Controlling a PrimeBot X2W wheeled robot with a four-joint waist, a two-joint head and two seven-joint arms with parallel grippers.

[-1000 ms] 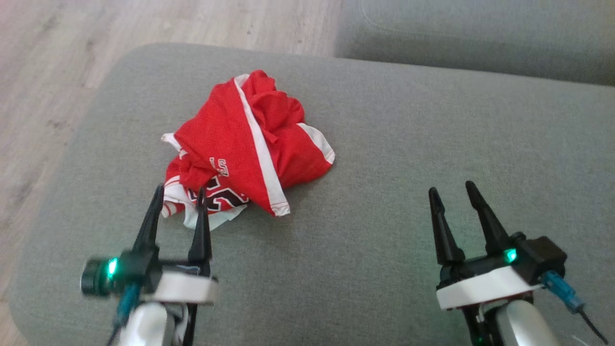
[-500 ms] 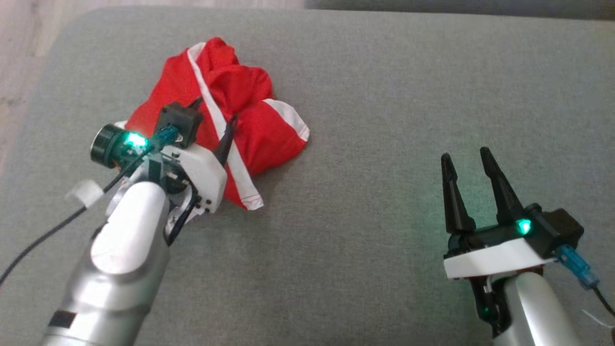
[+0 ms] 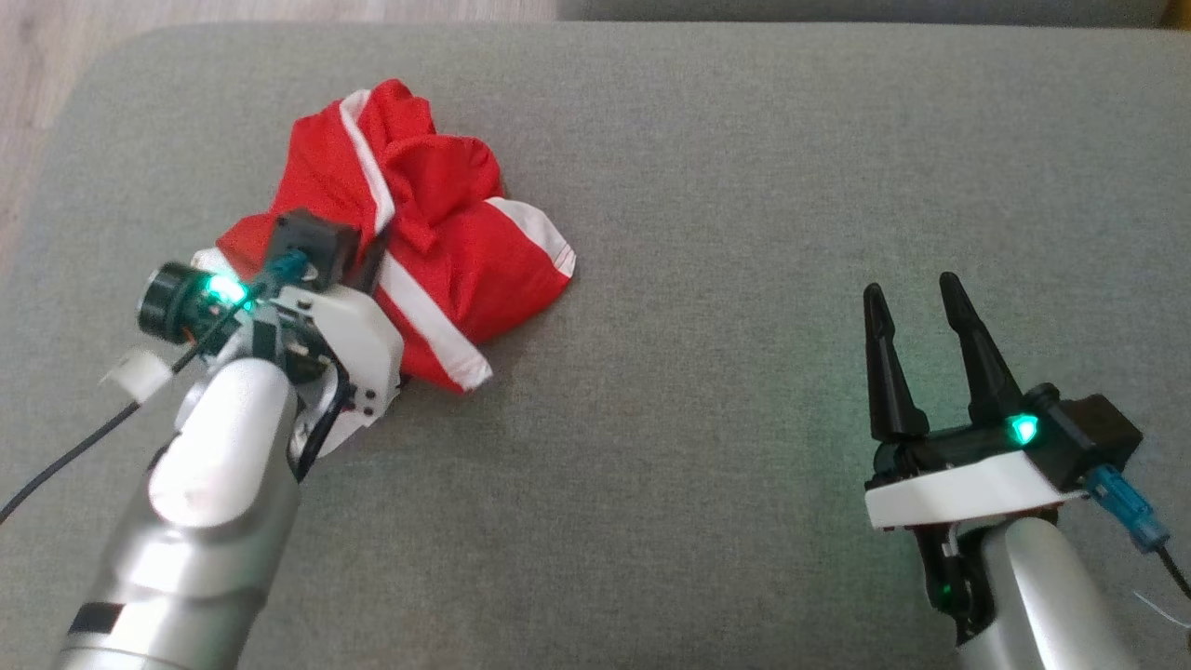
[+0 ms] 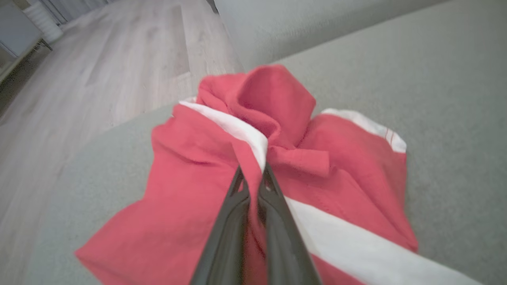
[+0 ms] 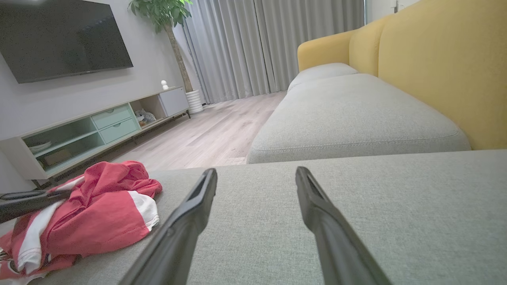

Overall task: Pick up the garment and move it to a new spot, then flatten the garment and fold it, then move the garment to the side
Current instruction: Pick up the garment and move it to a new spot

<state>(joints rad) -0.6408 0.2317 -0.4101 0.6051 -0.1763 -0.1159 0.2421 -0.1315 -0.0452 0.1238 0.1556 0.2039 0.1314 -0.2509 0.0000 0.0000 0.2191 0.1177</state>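
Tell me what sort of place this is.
Most likely a home living room: a wall-mounted black flat-screen television over a long low pale media cabinet, a grey-cushioned sofa with yellow backrest, and floor-length grey curtains.

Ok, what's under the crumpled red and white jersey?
The crumpled red and white jersey lies on the grey fabric sofa cushion, which shows around it. The left claw is shut on a top fold. The cushion directly beneath is covered, so anything there is hidden.

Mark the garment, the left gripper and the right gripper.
garment [image 3: 484, 270]: head view, red middle panel.
left gripper [image 4: 252, 171]: left wrist view, between shut fingertips.
right gripper [image 3: 911, 287]: head view, between open fingertips.
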